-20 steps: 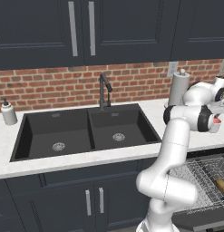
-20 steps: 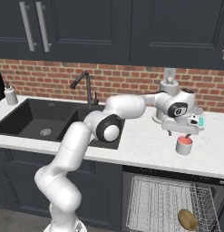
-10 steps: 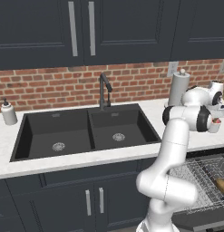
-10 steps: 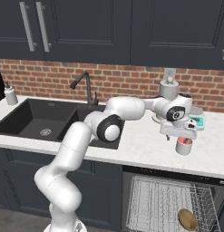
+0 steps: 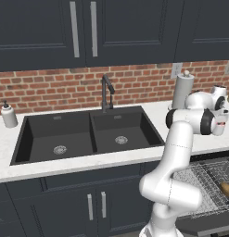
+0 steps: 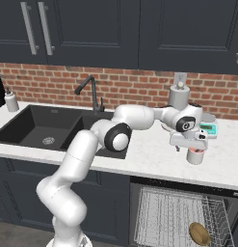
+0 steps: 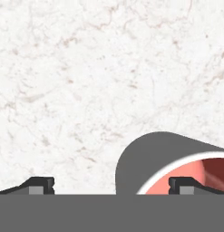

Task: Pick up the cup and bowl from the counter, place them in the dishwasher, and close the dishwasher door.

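The cup, pale grey with a red inside, stands on the white counter at its right end. My gripper hangs open just above it, pointing down. In the hand view the cup sits at the lower right, and one fingertip is over its red mouth while the other lies off to its left above bare counter. The tan bowl lies in the silver rack of the open dishwasher below. From the left base view the bowl shows at the rack's right edge.
A paper-towel roll stands against the brick wall behind the cup. A small teal-and-white object lies beside it. The black double sink with its faucet is to the left, and a soap bottle stands at the far left.
The gripper has come down and slightly over toward the cup, staying open. The cup and bowl have not moved.
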